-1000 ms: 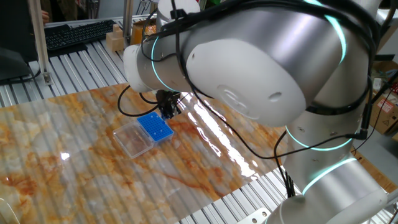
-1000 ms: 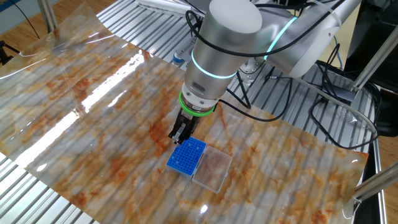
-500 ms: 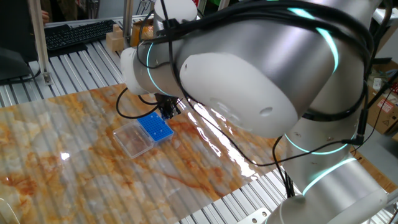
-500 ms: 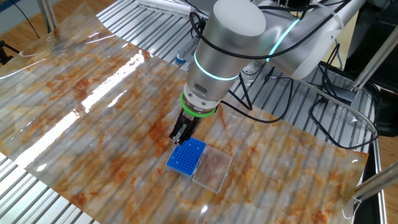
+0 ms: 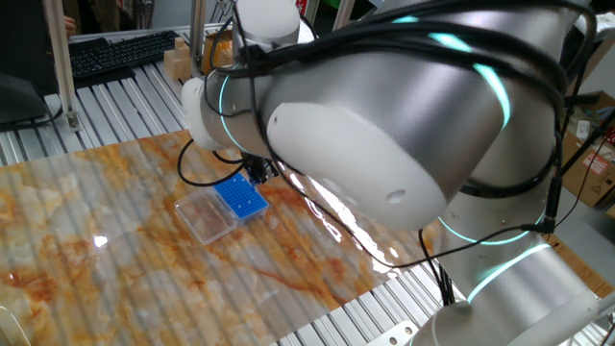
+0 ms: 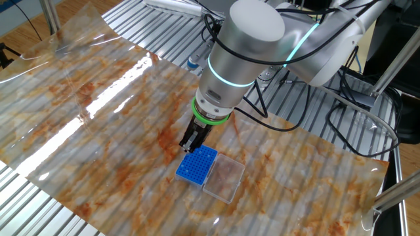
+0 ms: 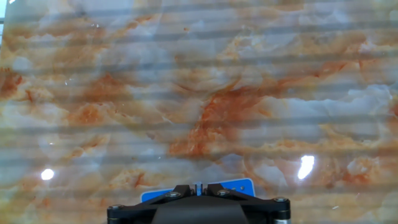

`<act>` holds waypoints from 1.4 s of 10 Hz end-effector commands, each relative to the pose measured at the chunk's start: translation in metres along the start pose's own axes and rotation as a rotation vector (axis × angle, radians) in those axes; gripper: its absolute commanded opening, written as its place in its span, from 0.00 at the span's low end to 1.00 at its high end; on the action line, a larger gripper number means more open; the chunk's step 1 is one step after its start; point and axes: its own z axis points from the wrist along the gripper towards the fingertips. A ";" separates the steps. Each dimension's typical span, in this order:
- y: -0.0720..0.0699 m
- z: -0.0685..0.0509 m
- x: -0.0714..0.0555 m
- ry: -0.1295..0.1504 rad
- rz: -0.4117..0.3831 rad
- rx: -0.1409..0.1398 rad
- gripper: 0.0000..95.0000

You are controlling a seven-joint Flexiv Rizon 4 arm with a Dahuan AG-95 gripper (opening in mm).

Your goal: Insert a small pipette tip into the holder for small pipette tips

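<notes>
The holder for small pipette tips is a bright blue rack (image 5: 240, 197) lying on the marbled sheet; it also shows in the other fixed view (image 6: 197, 165) and as a blue strip at the bottom of the hand view (image 7: 242, 185). My gripper (image 6: 189, 143) hangs just above the rack's end farthest from the clear tray, fingers pointing down (image 5: 258, 176). In the hand view the fingers (image 7: 198, 186) are pressed nearly together, with a thin pale sliver between them, the small pipette tip (image 7: 198, 188). Its lower end is hidden.
A clear plastic tray (image 6: 224, 177) (image 5: 205, 217) lies flush against the blue rack. The marbled sheet (image 6: 98, 105) covers a slatted metal table. Cables hang from the arm near the rack. A keyboard (image 5: 115, 53) and boxes sit at the back.
The arm's upper joints have swung a little. The gripper has stayed over the rack's end, hardly moving, fingers still together.
</notes>
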 end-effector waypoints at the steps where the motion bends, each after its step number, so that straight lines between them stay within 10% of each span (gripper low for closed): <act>1: 0.000 0.000 0.001 -0.007 0.000 -0.001 0.00; 14: 0.002 0.004 0.007 -0.059 -0.003 -0.001 0.00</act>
